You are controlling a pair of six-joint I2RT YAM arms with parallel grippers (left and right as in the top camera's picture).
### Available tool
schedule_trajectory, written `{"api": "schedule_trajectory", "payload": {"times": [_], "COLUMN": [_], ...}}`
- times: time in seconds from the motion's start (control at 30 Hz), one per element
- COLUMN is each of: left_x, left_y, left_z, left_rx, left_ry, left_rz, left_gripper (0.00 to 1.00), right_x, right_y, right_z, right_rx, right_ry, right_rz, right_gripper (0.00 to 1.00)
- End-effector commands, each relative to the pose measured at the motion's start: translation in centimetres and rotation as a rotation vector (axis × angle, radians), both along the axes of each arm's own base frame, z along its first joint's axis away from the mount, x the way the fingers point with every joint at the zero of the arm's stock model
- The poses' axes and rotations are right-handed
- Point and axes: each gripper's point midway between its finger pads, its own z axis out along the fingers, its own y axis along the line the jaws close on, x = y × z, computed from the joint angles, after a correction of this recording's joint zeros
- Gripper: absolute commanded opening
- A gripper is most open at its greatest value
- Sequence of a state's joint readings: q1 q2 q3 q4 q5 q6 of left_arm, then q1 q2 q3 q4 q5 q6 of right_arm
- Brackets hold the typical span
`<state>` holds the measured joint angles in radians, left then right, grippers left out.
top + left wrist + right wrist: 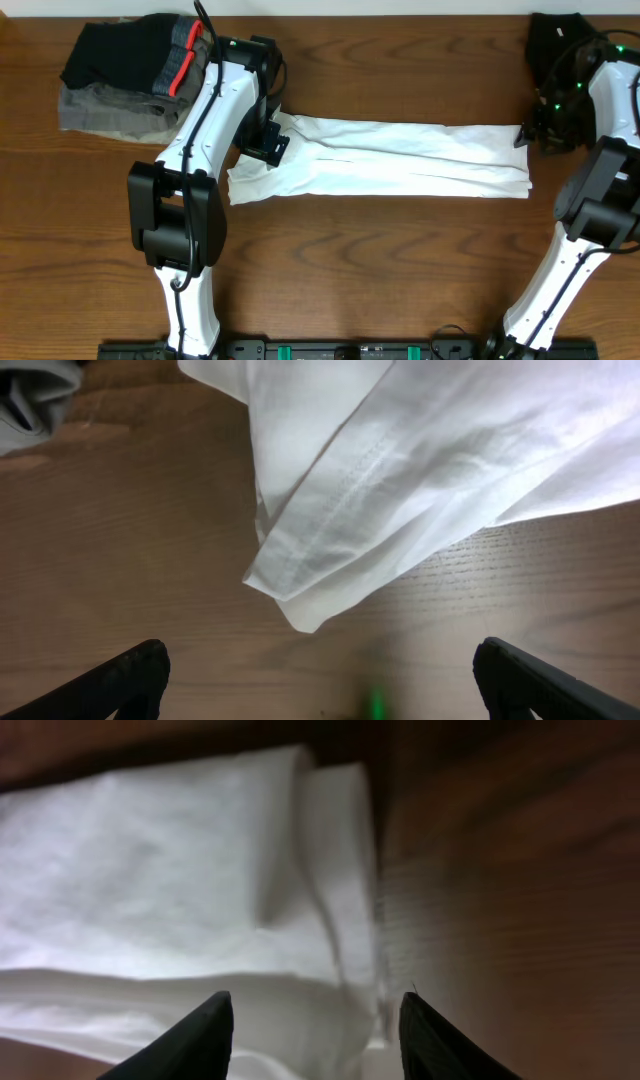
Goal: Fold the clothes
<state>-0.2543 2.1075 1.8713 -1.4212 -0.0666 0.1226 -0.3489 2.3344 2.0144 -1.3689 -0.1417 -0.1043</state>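
The white T-shirt (390, 160) lies on the wooden table, folded into a long horizontal strip. No logo or lettering shows. My left gripper (268, 140) hovers over the strip's left end; in the left wrist view its fingers (320, 685) are wide open and empty, with a hemmed corner of the shirt (400, 470) just beyond them. My right gripper (530, 135) is at the strip's right end; in the right wrist view its fingers (315, 1030) are open above the folded right edge of the shirt (200, 890), holding nothing.
A pile of folded dark and grey garments with a red stripe (130, 75) sits at the back left; its grey edge shows in the left wrist view (35, 400). A black cloth (555, 45) lies at the back right corner by the right arm.
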Motion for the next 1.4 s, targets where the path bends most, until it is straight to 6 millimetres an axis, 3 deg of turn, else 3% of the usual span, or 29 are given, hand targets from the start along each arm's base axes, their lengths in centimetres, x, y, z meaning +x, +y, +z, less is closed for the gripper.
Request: {"api": "schedule_trajectory", "payload": {"times": [0.0,0.13,0.33,0.63,0.87,0.97,1.13,1.37], "left_x": [1.6,3.2,4.7,7.6,9.5,10.2,10.7,10.8], "left_y": [-0.3,-0.4,-0.3,4.5,7.6,8.4,8.8,8.9], "left_z": [1.4,1.9,2.4,5.1,9.4,11.1,12.0,12.0], "left_rx": [-0.018,-0.019,-0.026,-0.035,-0.068,-0.081,-0.088,-0.087], "left_ry": [-0.078,-0.162,-0.238,-0.416,-0.599,-0.669,-0.712,-0.717], "left_rz": [0.028,0.058,0.096,0.338,0.412,0.431,0.439,0.440], "left_gripper": [0.98,0.98,0.98,0.98,0.98,0.98,0.98,0.98], "right_x": [0.6,1.3,0.9,-2.0,-3.4,-3.9,-3.5,-2.2], "right_y": [-1.8,-2.3,-1.1,0.5,2.7,3.4,3.4,2.3], "right_z": [0.7,-0.1,-1.3,-4.8,-7.2,-8.1,-8.4,-8.0], "right_rx": [-0.024,-0.038,-0.004,0.039,0.116,0.119,0.109,0.084], "right_ry": [-0.066,-0.103,-0.091,0.001,0.020,0.032,0.024,-0.022], "right_rz": [0.024,0.032,0.040,0.038,0.025,0.030,-0.014,-0.077], "right_gripper": [0.55,0.55,0.47,0.45,0.42,0.35,0.03,0.01]}}
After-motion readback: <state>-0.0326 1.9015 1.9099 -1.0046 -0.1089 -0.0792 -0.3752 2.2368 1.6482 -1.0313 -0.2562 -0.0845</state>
